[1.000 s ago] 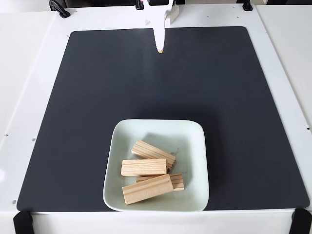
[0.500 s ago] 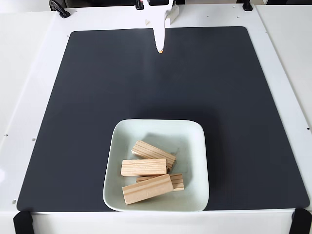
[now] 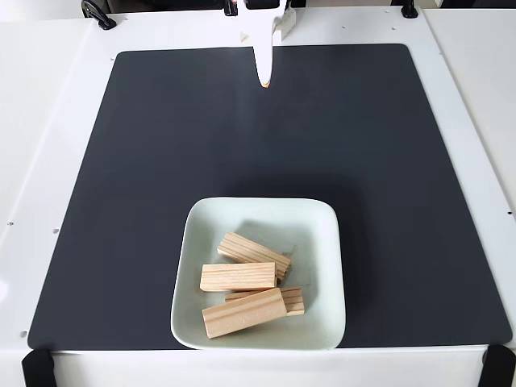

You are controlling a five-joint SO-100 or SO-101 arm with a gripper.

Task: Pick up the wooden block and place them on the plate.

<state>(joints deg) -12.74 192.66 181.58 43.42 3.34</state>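
Near the front of the black mat stands the pale mint-white square plate [image 3: 260, 210]. Several wooden blocks lie piled inside it. One block [image 3: 254, 254] lies at a slant toward the back, another [image 3: 238, 276] rests across the middle, and a third [image 3: 242, 313] lies at the front, with one more block [image 3: 295, 300] partly under them. My white gripper [image 3: 264, 81] hangs at the far edge of the mat, well away from the plate. Its fingers are pressed together and point down, shut with nothing in them.
The black mat [image 3: 145, 161] covers most of the white table [image 3: 48, 97]. Black clamps sit at the front corners [image 3: 37, 368] [image 3: 498, 364] and at the back left [image 3: 97, 14]. The arm's base is at the top edge.
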